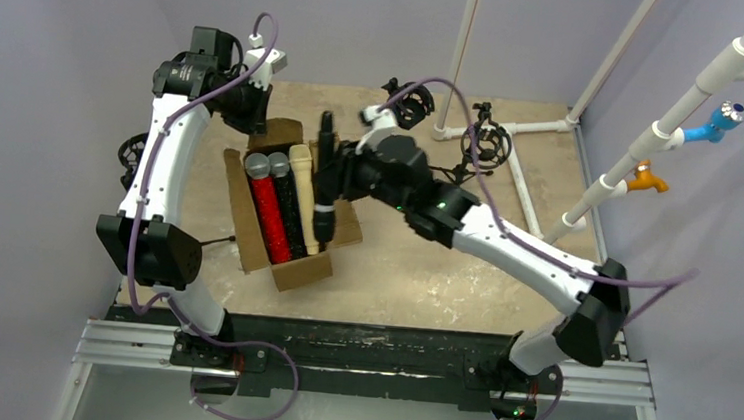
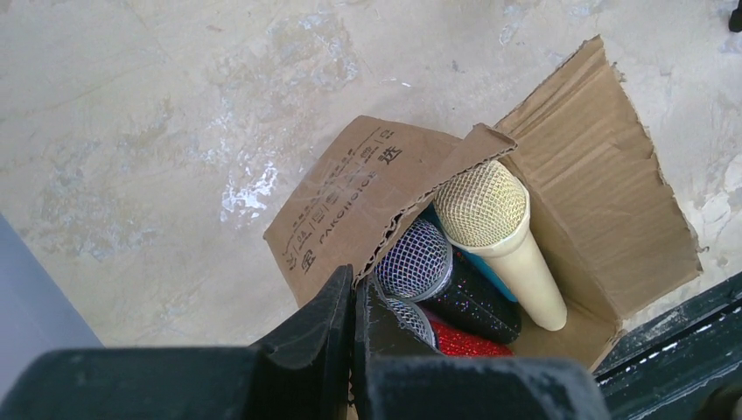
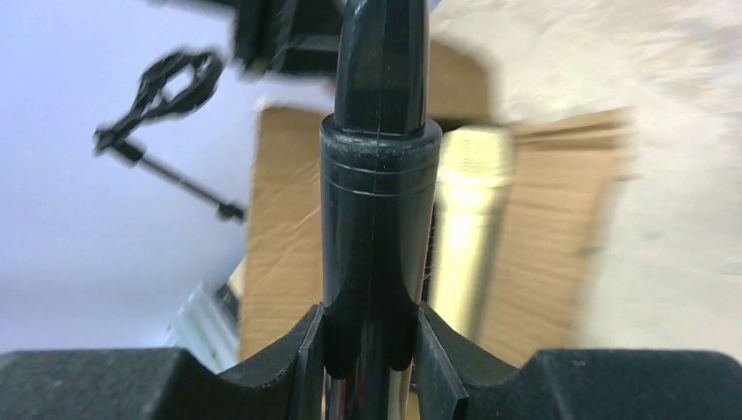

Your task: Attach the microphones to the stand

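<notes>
A brown cardboard box [image 1: 249, 235] lies open on the table and holds a glittery red microphone [image 1: 269, 217], a glittery black one [image 1: 290, 214] and a cream one [image 1: 304, 190]. The left wrist view shows the cream [image 2: 512, 241], black [image 2: 459, 296] and red [image 2: 472, 344] microphones, with a blue body [image 2: 492, 273] beneath them. My right gripper [image 1: 338, 182] is shut on a plain black microphone [image 1: 323, 221] and holds it over the box's right side; it fills the right wrist view [image 3: 376, 201] between my fingers [image 3: 306, 350]. My left gripper [image 1: 252, 118] is shut on the box's far flap [image 2: 350, 201].
Black microphone clips on stands sit behind the box [image 1: 412, 103] and further right [image 1: 489, 144], with another at the left edge [image 1: 132, 151]. A white pipe frame [image 1: 515, 131] stands at the back right. A slanted white pipe [image 1: 676, 124] carries blue and orange fittings.
</notes>
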Motion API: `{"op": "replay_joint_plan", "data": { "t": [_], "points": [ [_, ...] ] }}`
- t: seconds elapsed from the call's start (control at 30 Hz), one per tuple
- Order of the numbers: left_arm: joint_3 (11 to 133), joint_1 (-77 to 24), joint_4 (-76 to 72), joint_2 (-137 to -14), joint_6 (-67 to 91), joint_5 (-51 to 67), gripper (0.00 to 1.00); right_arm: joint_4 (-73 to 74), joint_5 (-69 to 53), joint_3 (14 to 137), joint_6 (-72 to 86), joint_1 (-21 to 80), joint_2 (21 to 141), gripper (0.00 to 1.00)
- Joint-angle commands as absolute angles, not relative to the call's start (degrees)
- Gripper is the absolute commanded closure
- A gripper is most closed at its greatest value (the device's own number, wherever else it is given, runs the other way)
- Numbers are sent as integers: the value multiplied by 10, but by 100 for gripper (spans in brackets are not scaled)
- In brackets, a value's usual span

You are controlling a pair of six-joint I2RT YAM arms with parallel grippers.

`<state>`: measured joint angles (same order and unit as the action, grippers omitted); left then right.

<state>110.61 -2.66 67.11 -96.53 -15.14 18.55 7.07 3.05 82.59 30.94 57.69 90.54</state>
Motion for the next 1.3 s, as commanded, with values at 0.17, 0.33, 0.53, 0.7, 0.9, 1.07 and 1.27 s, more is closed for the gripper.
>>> {"op": "replay_joint_plan", "data": {
  "t": [0.17,0.33,0.53,0.7,0.9,1.07,1.27],
  "points": [
    [1105,-25,621,-943,-153,193,100,62,51,641,337,466,794,100],
    [1105,-25,619,-940,-150,195,100,18,24,584,364,460,833,100],
    [1097,-25,608,-931,-150,207,100,-60,-14,556,398,460,916,100],
    [1094,-25,604,-932,-144,208,100,-120,-41,553,439,464,970,100],
    [1082,-25,599,-929,-146,205,100,-132,-48,590,484,491,1030,100],
    [1076,-26,596,-925,-149,196,100,-135,-47,631,511,542,1077,100],
    [1055,-25,593,-907,-152,187,100,-123,-38,666,513,567,1101,100]
  ]
}}
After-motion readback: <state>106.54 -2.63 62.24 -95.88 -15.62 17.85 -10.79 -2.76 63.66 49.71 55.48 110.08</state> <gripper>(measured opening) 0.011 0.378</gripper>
